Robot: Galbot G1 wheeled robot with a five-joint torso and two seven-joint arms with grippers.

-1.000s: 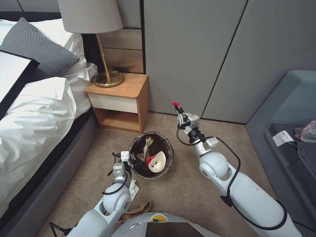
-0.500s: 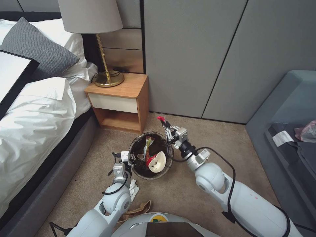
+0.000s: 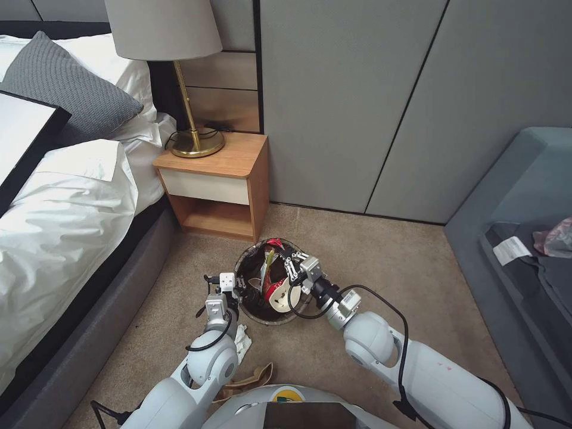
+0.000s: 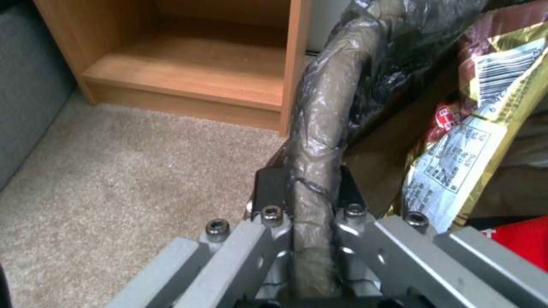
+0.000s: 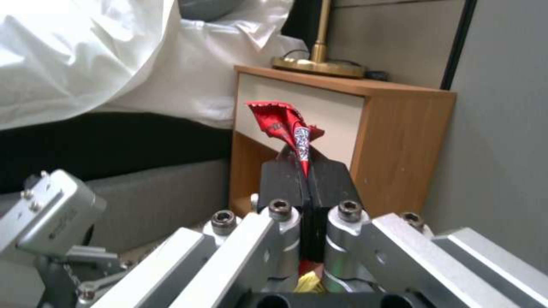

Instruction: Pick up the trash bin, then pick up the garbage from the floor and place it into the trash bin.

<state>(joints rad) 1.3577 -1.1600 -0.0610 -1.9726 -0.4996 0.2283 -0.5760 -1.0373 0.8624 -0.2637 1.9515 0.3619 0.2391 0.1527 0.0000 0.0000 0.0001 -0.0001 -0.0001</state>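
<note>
While the bin sits on the carpet in front of the nightstand, both arms reach to it.

Trash bin (image 3: 247, 310): round, lined with a dark bag wrapped over the rim, standing on the carpet (image 3: 357, 262) just in front of the wooden nightstand (image 3: 217, 179), beside the bed (image 3: 59, 226).

Inside the bin: a red-and-white paper cup (image 3: 275, 292) lying on its side and a yellow-and-brown snack wrapper (image 4: 474, 141) standing up against the inner wall.

Left hand (image 4: 308, 192): clenched on the bin's bag-covered rim (image 4: 320, 128) at the side nearest the robot's left, one finger outside the rim and one inside. The left arm comes up from low and close to the body.

Right hand (image 5: 305, 175): clenched on a small red scrap (image 5: 285, 124), which sticks out past the fingertips. From the head view it is above the far part of the bin's opening, the scrap (image 3: 274, 243) over the far rim. The right arm stretches forward and inward across the carpet, forearm angled toward the bin.

Floor near the robot: a white scrap (image 3: 243, 339) and a flat brown paper bag (image 3: 253, 378) lying by the left arm.
</note>
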